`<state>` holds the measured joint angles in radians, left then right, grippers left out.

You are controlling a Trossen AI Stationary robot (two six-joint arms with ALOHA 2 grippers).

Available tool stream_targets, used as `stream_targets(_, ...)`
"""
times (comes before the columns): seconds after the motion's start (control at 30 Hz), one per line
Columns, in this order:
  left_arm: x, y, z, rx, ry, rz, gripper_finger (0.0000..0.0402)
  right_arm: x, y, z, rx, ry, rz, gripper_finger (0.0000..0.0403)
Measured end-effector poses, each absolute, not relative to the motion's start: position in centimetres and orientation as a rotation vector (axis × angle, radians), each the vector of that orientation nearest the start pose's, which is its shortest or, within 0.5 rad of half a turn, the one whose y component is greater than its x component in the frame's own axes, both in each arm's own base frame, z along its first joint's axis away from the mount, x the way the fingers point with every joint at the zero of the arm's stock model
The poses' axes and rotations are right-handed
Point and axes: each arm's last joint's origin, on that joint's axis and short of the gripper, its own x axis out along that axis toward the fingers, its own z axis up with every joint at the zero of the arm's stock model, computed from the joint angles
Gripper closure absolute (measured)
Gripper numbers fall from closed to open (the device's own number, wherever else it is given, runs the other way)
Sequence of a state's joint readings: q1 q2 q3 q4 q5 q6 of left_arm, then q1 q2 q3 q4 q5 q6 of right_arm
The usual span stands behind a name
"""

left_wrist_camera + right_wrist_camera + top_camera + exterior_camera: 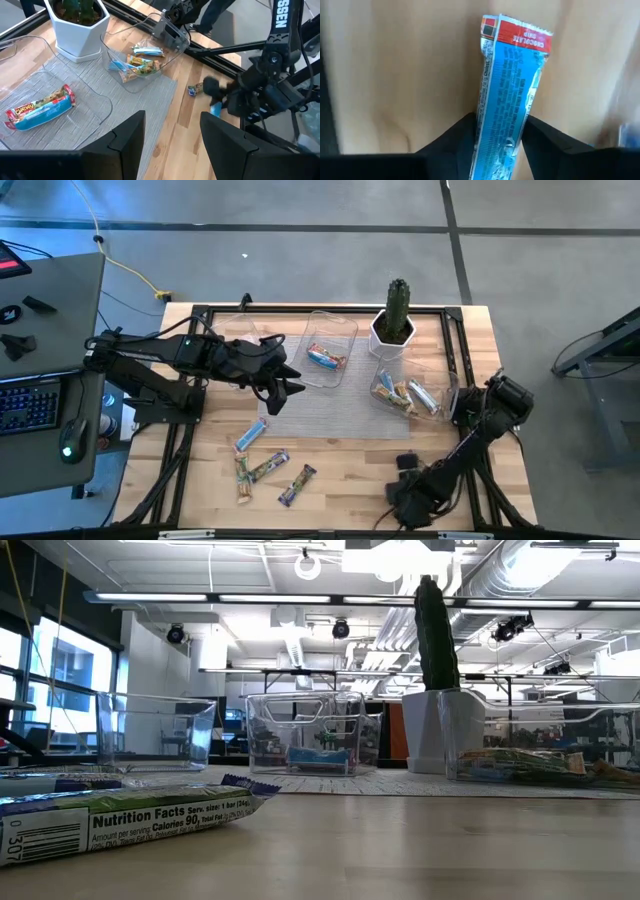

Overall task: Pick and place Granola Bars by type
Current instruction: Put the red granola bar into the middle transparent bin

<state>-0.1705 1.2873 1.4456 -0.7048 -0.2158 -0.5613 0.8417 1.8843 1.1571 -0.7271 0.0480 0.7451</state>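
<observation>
So the right gripper (495, 137) is down low at the near right part of the table, and its wrist view shows the two dark fingers sitting on either side of a light blue bar (512, 95) with a red end flap. The fingers look right against the wrapper edges, so this reads as the grab step, jaws closing onto the bar. Whether the pinch is fully firm yet is hard to say from here.

The left gripper (170, 142) hangs over the grey mat (315, 415) in the middle of the table, fingers spread, nothing between them. It seems to be just waiting.

Where the Granola Bars are: a blue bar and a red one lie in the middle clear tray (330, 350), a mixed pile sits in the right tray (385, 392) next to the cactus pot (393, 330), and a loose bunch (265, 465) lies on the bare wood near the front left, including a blue one, a couple of green-tan ones and a purple one. A third tray (155, 732) at the back left looks empty from the low view.

Next move, as a guess: finish the squeeze, lift straight up so the bar doesn't slide out, then carry it to whichever tray holds the blue type, probably the middle one. That's a long reach across from the right corner.
</observation>
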Motion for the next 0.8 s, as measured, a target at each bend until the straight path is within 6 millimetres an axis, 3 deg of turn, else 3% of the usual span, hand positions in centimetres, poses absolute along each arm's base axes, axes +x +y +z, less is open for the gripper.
stream_targets(0.07,25.8,-3.8,40.5,-0.445,0.511,0.184,0.0215,24.0,24.8,14.7,-0.015,1.375,0.134,0.027)
stream_targets(0.27,25.8,-3.9,40.5,-0.445,0.518,0.162,0.0215,26.2,22.9,15.0,-0.11,1.316,0.161,0.0297)
stream_targets(0.43,25.8,-3.9,40.5,-0.445,0.518,0.162,0.0215,29.1,19.7,15.5,-0.196,1.239,0.092,0.0306)
stream_targets(0.63,25.8,-3.9,40.5,-0.443,0.518,0.162,0.0215,34.5,15.6,19.2,-0.344,1.032,0.007,0.0306)
stream_targets(0.8,25.8,-3.9,40.5,-0.414,0.52,0.154,0.0215,38.1,10.0,23.2,-0.474,0.948,-0.224,0.0306)
